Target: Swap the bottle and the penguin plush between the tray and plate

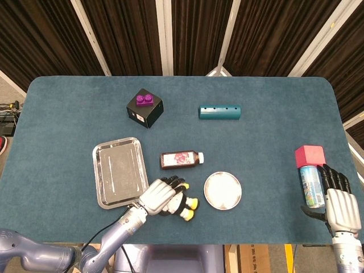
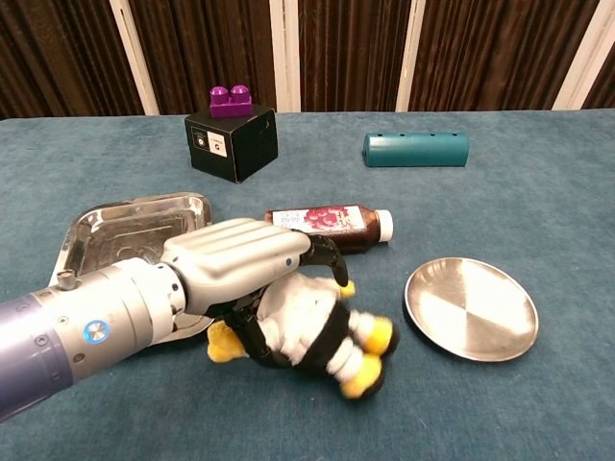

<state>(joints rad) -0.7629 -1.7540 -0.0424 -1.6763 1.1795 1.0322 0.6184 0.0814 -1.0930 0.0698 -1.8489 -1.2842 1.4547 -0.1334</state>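
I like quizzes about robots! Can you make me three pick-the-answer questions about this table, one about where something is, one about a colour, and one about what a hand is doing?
1. Where does the brown bottle with the white cap lie?
A. on the bare blue cloth between tray and plate
B. in the tray
C. on the plate

2. What colour is the toy brick on top of the black box?
A. green
B. purple
C. orange

3. What is the left hand doing?
A. resting flat in the tray
B. pointing at the bottle
C. holding the black-and-white penguin plush

Answers:
1. A: the rectangular metal tray and round metal plate both hold nothing, and the bottle lies on the cloth between them.
2. B: the brick shows purple in both views.
3. C: its fingers are wrapped over the plush near the plate.
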